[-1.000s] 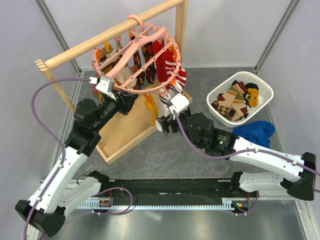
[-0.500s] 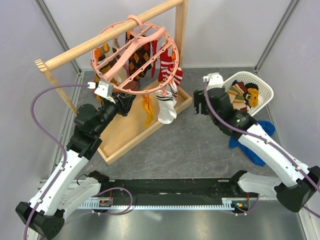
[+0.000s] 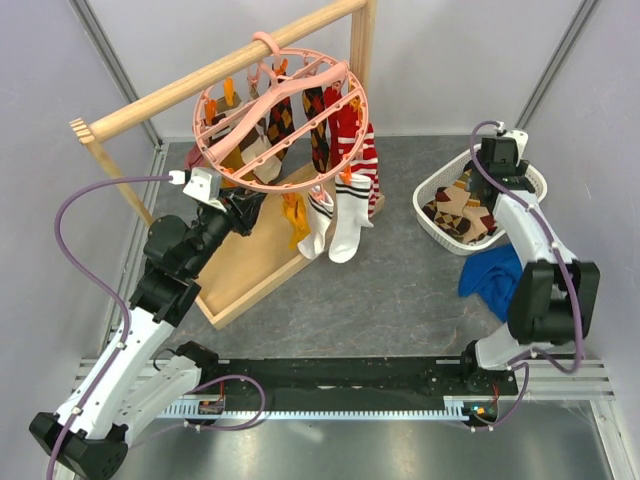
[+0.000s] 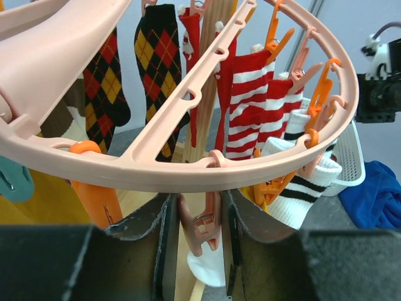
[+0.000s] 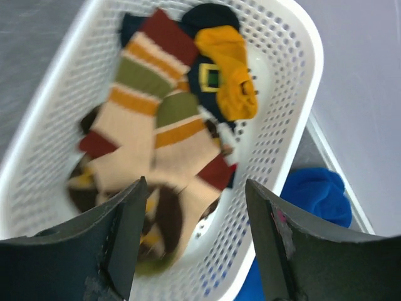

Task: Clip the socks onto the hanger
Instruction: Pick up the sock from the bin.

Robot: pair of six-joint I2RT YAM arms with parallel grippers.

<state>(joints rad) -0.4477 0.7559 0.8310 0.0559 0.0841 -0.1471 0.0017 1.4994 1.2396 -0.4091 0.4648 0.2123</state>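
The salmon-pink round hanger hangs by its hook from the wooden rail. Several socks are clipped round it: argyle, red-and-white striped and white with black stripes. My left gripper is under the ring's near edge, shut on a dangling pink clip that holds no sock. My right gripper is open and empty above the white basket. Loose patterned socks lie in it between my open jaws.
The rail stands on a wooden base board at the left. A plain blue cloth lies on the table beside the basket, also in the right wrist view. Enclosure walls stand behind and at both sides.
My right arm has swung from under the hanger across to the basket at the right. A white striped sock now hangs free on the hanger, which has swung. My left gripper stays at the ring.
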